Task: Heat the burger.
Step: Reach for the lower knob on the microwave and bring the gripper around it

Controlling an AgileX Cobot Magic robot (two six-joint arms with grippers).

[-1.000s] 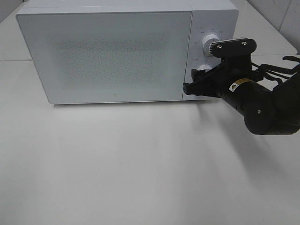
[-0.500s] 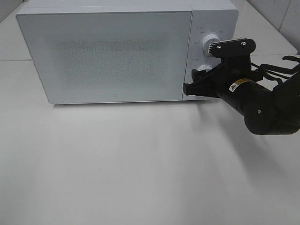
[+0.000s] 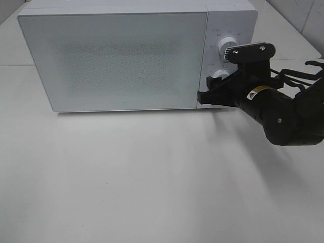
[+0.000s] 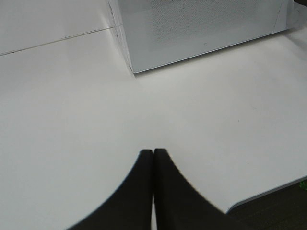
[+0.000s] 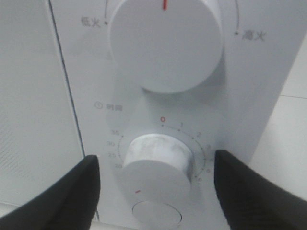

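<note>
Overhead view first: the microwave (image 3: 116,55) has its door (image 3: 114,58) shut, and you can't see the burger anywhere. My guess is it's behind that frosted door, but nothing shows it. Your right gripper (image 3: 215,87) is parked at the panel, at 3 o'clock from the door. The arm reaches in low from the right edge with the wrist level, and it's lined up on the timer knob (image 3: 218,76) under the power knob (image 3: 225,46). It's the only arm anywhere near the controls.

Left wrist view: the left gripper (image 4: 153,154) has its fingers pressed together, holding nothing. It hangs over bare worktop (image 4: 72,96), well apart from the microwave.

Right wrist view: the fingers (image 5: 72,191) are spread wide, one on each side of the timer knob with gaps showing, so no pinch. Taking the dial's zero as 12, the red tick sits around 7. The knob lies dead ahead between the tips, so squeeze and twist from there.
</note>
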